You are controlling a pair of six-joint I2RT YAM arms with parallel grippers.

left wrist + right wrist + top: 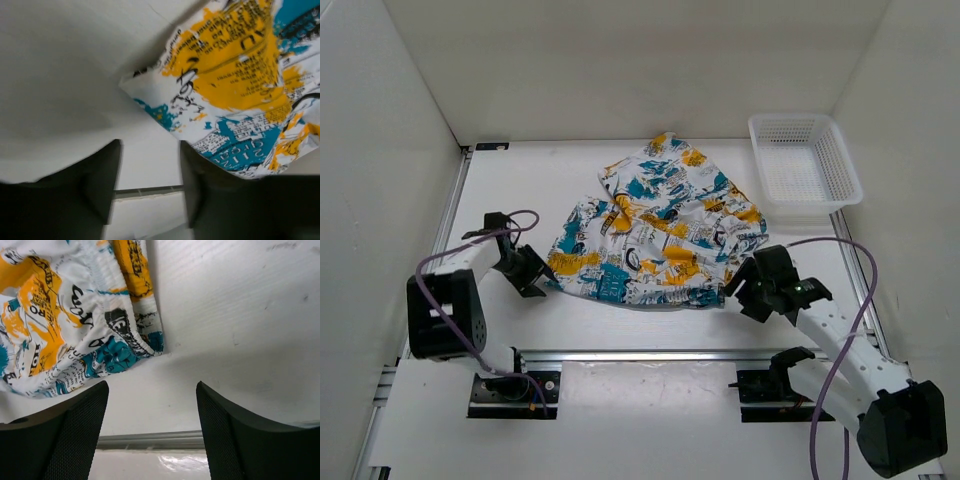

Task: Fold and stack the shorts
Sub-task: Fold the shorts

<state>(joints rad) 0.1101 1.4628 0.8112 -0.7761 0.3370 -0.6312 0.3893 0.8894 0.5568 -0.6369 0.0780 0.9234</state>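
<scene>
The shorts (660,225), white with teal, yellow and black print, lie crumpled in the middle of the table. My left gripper (542,277) is open and empty just left of their near-left corner, which fills the upper right of the left wrist view (235,85). My right gripper (740,290) is open and empty at their near-right corner; the right wrist view shows that corner (75,320) up and to the left of the open fingers (75,430).
A white plastic mesh basket (804,165) stands at the back right of the table. White walls close in the back and both sides. An aluminium rail (640,354) runs across the table in front of both arm bases.
</scene>
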